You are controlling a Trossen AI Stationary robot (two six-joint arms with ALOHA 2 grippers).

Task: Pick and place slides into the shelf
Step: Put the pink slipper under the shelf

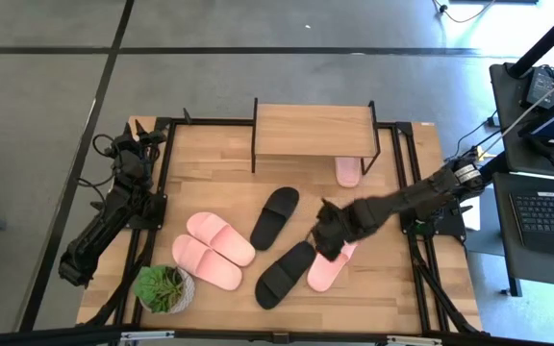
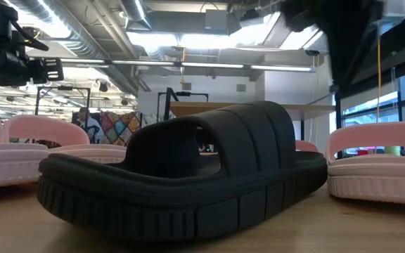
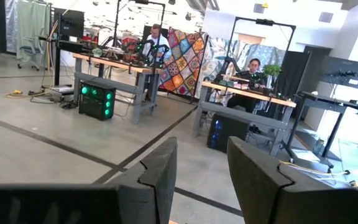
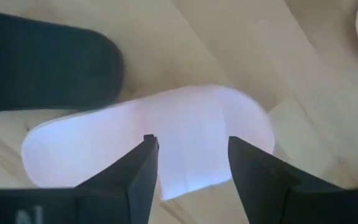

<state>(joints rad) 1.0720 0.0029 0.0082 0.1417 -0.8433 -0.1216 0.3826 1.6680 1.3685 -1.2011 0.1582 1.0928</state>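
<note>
Four light pink slides and two black ones show in the high view. One pink slide (image 1: pixel 348 171) lies under the shelf (image 1: pixel 314 130), whose plank top stands on thin black legs at the table's far side. Two pink slides (image 1: pixel 221 238) (image 1: pixel 207 262) lie left of centre, and the black slides (image 1: pixel 275 215) (image 1: pixel 285 274) lie in the middle. My right gripper (image 1: pixel 330 235) (image 4: pixel 188 146) hovers open above the last pink slide (image 1: pixel 327 269) (image 4: pixel 166 137), its fingers on either side of the wide strap (image 4: pixel 194 124). My left gripper (image 1: pixel 147 139) (image 3: pixel 201 158) waits open at the far left corner.
A small potted green plant (image 1: pixel 164 286) stands at the table's near left corner. In the low view a black slide (image 2: pixel 188 169) fills the foreground, with pink slides (image 2: pixel 20 151) (image 2: pixel 378 161) on either side. People sit at desks in the room beyond.
</note>
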